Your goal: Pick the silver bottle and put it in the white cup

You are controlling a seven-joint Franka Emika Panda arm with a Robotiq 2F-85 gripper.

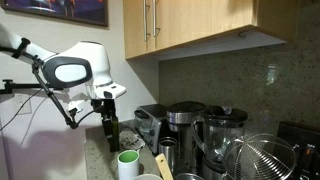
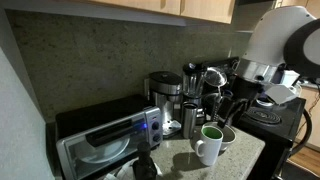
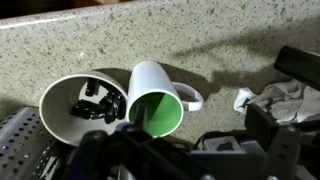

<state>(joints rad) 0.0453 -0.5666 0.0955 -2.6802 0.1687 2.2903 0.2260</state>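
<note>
we see the arm (image 1: pixel 75 68) reach down so that the gripper (image 1: pixel 108 116) hangs low over the worktop (image 3: pixel 200 45), close beside the white cup (image 1: pixel 128 163). the cup stands upright, its green inside open to the top, in both exterior views (image 2: pixel 208 147). in the wrist view the cup (image 3: pixel 150 88) lies just past the dark gripper (image 3: pixel 150 160), touching or nearly touching a white bowl (image 3: pixel 58 100) with small dark things in it. a crumpled cloth (image 3: pixel 272 98) lies on its other side. in an exterior view a slim upright shape, which we take for a dark bottle (image 1: pixel 111 137), sits right under the gripper, beside the cup and not in it. it is dim, but the gripper stands wide open and does not grip it. a coffee maker (image 1: pixel 185 125) and a toaster oven (image 2: pixel 100 140) stand further along the worktop.
</note>
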